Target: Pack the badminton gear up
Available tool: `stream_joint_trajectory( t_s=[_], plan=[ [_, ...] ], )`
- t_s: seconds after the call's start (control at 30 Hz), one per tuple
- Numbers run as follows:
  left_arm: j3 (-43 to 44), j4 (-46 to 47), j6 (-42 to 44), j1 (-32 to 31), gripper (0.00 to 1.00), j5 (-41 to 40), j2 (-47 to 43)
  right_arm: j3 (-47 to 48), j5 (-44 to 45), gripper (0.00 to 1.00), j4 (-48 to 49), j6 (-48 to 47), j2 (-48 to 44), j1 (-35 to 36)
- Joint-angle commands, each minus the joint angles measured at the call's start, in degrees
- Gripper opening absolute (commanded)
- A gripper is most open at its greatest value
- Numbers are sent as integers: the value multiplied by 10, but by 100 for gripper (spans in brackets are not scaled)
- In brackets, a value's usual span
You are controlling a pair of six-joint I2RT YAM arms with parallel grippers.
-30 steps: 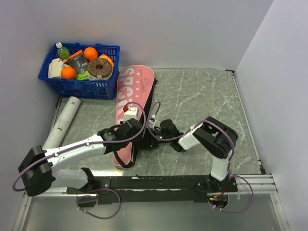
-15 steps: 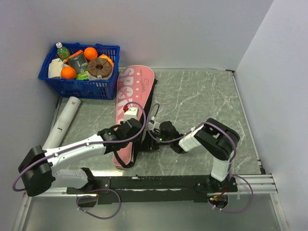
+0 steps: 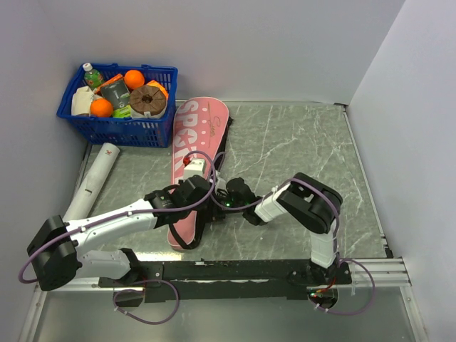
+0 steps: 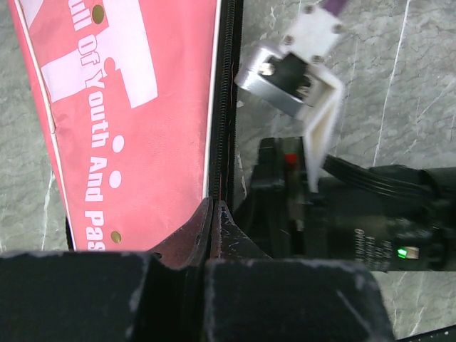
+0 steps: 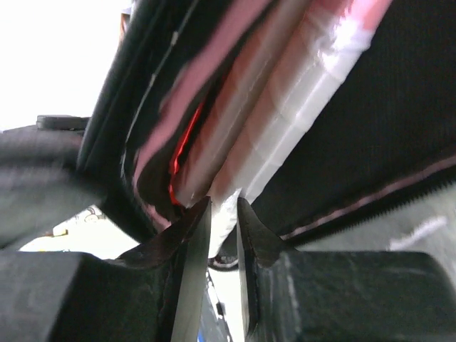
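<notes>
Right claw (image 5: 222,208) has slid a little to the left during the last second, up to the open side of the pink bag (image 3: 206,121), and its jaws have narrowed from wide to nearly together. In its own wrist view the end of a whitish racket handle (image 5: 299,107) now sits between the two fingertips, so the claw seems to be gripping that handle just where it comes out from the bag's dark lining. Left claw (image 4: 214,214) has not moved: it is closed, with its tips on the black zipper edge (image 4: 225,107) of the bag, but whether it pinches the fabric cannot be told. The bag lies as before on the surface (image 3: 306,157), stretched from near the blue basket (image 3: 114,132) toward the arms. The white tube (image 3: 92,182) rests apart on the left side, untouched. No shuttlecocks can be seen in these views. For the task this probably means the racket is about to be pushed deeper into the bag, while the tube is not yet packed.
</notes>
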Motion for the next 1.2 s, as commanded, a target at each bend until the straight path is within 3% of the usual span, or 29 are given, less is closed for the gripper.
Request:
stream_joint_trajectory(
  t_s=[0.0, 0.23, 0.37, 0.57, 0.83, 1.0, 1.17],
  plan=[
    [0, 30, -9, 0, 1, 7, -14, 41, -16, 27, 53, 13, 40, 11],
    [-4, 33, -14, 0, 1, 9, -21, 92, -25, 27, 98, 41, 94, 24],
    [-7, 18, -16, 0, 2, -3, -30, 66, -7, 28, 87, 23, 63, 20],
    [-21, 22, -23, 1, 3, -9, -34, -23, 28, 41, -18, -18, -43, -8],
    [-21, 50, -14, 1, 5, 13, -7, -89, 190, 57, -285, -98, -214, -110],
    [-26, 74, -9, 0, 4, 42, 9, -35, 212, 61, -334, -106, -211, -174],
    [-32, 100, -10, -1, 2, 82, 31, 55, 209, 62, -326, -89, -147, -215]
  ],
)
